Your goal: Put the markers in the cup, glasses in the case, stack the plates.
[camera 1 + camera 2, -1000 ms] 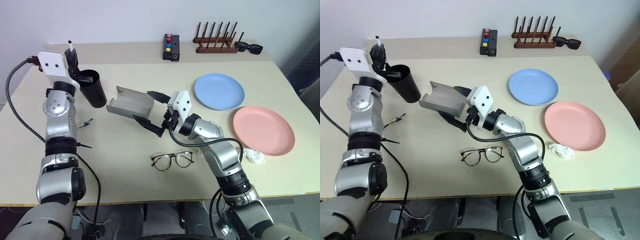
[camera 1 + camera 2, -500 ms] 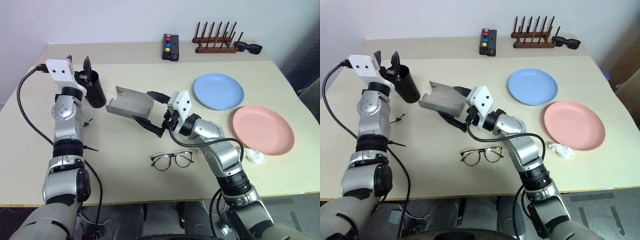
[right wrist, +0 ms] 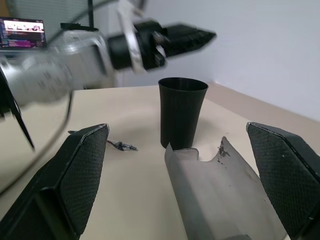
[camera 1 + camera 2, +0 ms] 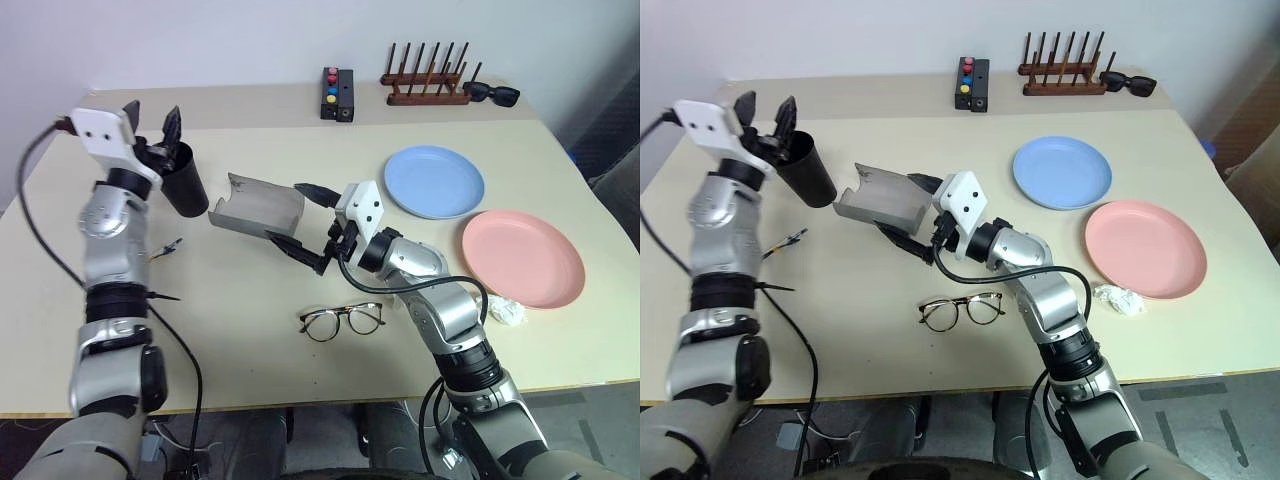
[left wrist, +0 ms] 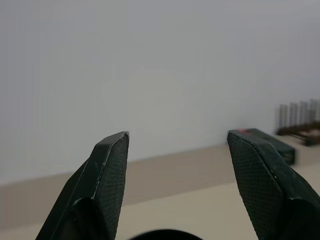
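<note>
The black cup point(image 4: 186, 180) stands at the table's left. Just above its rim my left gripper point(image 4: 152, 117) is open with nothing between its fingers point(image 5: 107, 180). The markers are hidden. The grey case point(image 4: 256, 205) lies open at mid-table, its near end below the wide-open fingers of my right gripper point(image 4: 305, 222), apart from both pads. In front of that arm the glasses point(image 4: 343, 321) lie unfolded on the table. The light blue plate point(image 4: 434, 182) and the pink plate point(image 4: 523, 258) lie side by side at the right.
A small wire piece point(image 4: 166, 249) lies left of the case. Crumpled white paper point(image 4: 510, 312) sits by the pink plate. A black button box point(image 4: 335, 94), a wooden rack point(image 4: 425, 86) and black sunglasses point(image 4: 493, 94) line the far edge.
My left gripper went from shut on a white marker over the cup to open, and the marker is gone from it. The hand drew back slightly. The right arm kept still.
</note>
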